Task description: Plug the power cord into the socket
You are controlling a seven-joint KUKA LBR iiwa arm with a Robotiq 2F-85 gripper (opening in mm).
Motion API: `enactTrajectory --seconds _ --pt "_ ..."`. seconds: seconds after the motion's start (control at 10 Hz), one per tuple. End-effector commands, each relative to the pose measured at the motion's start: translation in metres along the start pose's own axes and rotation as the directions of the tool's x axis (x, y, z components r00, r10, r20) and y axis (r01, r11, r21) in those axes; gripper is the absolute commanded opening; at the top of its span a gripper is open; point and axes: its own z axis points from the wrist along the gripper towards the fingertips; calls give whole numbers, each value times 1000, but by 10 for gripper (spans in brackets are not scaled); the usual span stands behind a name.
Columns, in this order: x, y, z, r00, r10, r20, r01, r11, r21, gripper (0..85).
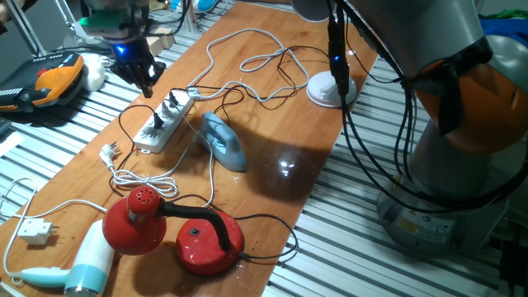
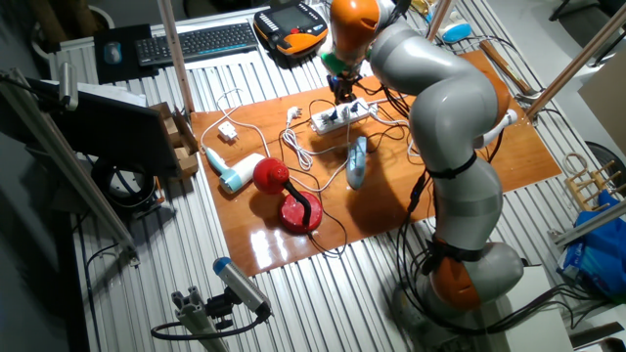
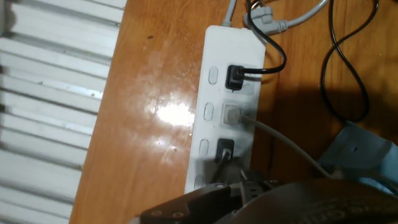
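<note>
The white power strip (image 1: 163, 122) lies on the wooden table; it also shows in the other fixed view (image 2: 342, 116) and fills the hand view (image 3: 225, 99). A small black plug (image 3: 224, 150) sits in a lower outlet, and its thin black cord (image 1: 124, 124) loops off to the left. A second black plug (image 3: 235, 76) and a white plug (image 3: 231, 114) sit in other outlets. My gripper (image 1: 147, 82) hovers well above the strip's far side, apart from the plugs. Its fingers (image 3: 208, 194) show at the bottom of the hand view, shut and holding nothing.
A blue-grey iron (image 1: 224, 142) lies right of the strip. A red lamp (image 1: 169, 227) and a white hair dryer (image 1: 78, 266) lie in front. A white adapter (image 1: 35, 231) and a round white lamp base (image 1: 330, 89) lie at the sides. Loose cords cross the table.
</note>
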Motion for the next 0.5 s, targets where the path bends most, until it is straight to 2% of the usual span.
enactTrajectory --seconds 0.0,0.2,0.3,0.4 --pt "3 -1 -3 998 -64 1 64 998 -4 0" --pt "8 -2 -7 973 -231 6 231 973 -16 0" --pt "6 -3 -8 947 -320 6 321 947 -19 0" --pt "4 -3 -9 905 -424 10 424 905 -22 0"
